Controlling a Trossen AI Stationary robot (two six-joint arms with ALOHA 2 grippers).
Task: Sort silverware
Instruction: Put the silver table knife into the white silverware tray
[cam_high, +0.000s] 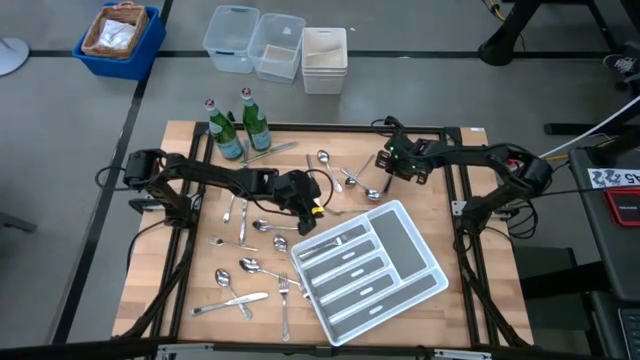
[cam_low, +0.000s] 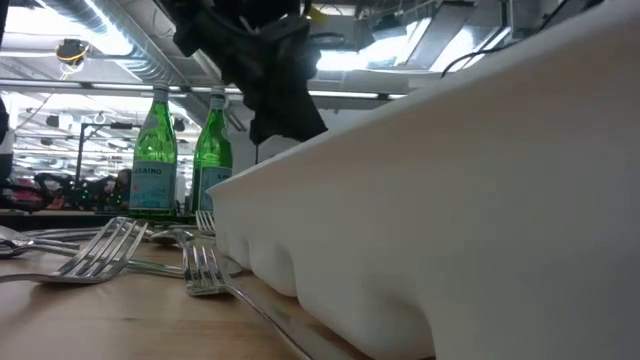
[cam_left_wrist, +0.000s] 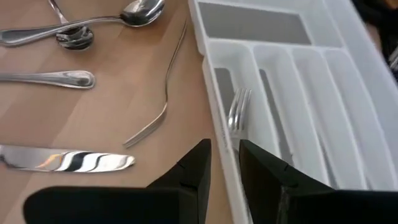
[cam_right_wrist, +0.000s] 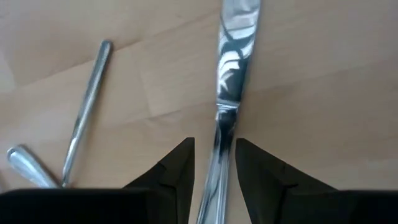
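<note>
Forks, spoons and knives lie scattered on the wooden table (cam_high: 245, 265). A white divided tray (cam_high: 437, 275) lies at the right front, with a fork (cam_left_wrist: 236, 112) in one long compartment. My left gripper (cam_high: 305, 205) is open and empty above the tray's far left corner; in its wrist view the fingers (cam_left_wrist: 225, 177) stand over the tray's outer wall. My right gripper (cam_high: 383, 165) is low over the table's far middle. It is open, one finger on either side of a knife's handle (cam_right_wrist: 219, 155), and the knife lies on the wood.
Two green glass bottles (cam_high: 225, 130) (cam_high: 255, 120) stand at the far left of the table. Beyond the table's far edge stand clear bins (cam_high: 275, 45) and a blue basket (cam_high: 120, 35). A spoon (cam_right_wrist: 84, 124) lies beside the knife. A knife (cam_left_wrist: 68, 160) and a fork (cam_left_wrist: 158, 112) lie near my left gripper.
</note>
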